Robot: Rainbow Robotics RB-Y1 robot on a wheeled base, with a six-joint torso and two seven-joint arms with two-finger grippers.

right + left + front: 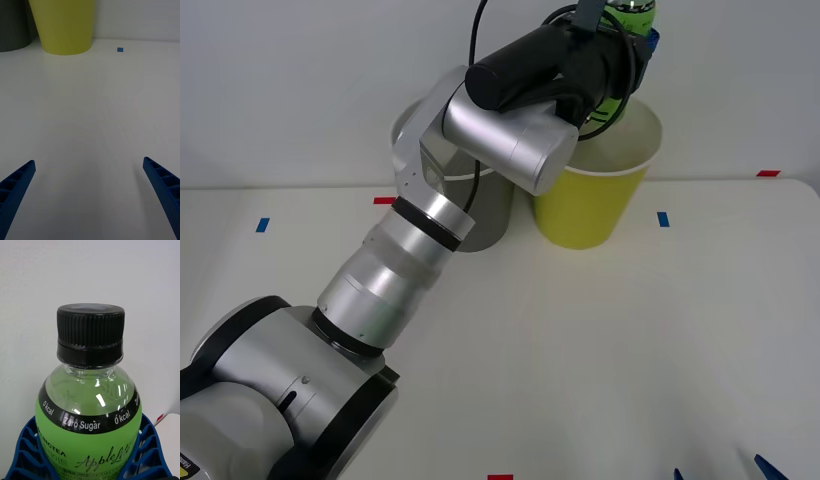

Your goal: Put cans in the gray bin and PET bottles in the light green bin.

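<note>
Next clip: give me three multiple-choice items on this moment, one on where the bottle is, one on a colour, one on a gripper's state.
1. Where is the bottle?
A. Lying on the table
B. Held above the light green bin
C. Inside the gray bin

2. What colour is the bottle's cap?
A. Black
B. White
C. Red

3. How is the right gripper?
A. Shut on a can
B. Shut on the bottle
C. Open over bare table

Answers: 1 B, the left gripper holds it over that bin's rim; 2 A, the left wrist view shows a ribbed black cap; 3 C, its blue fingers stand wide apart, nothing between.
</note>
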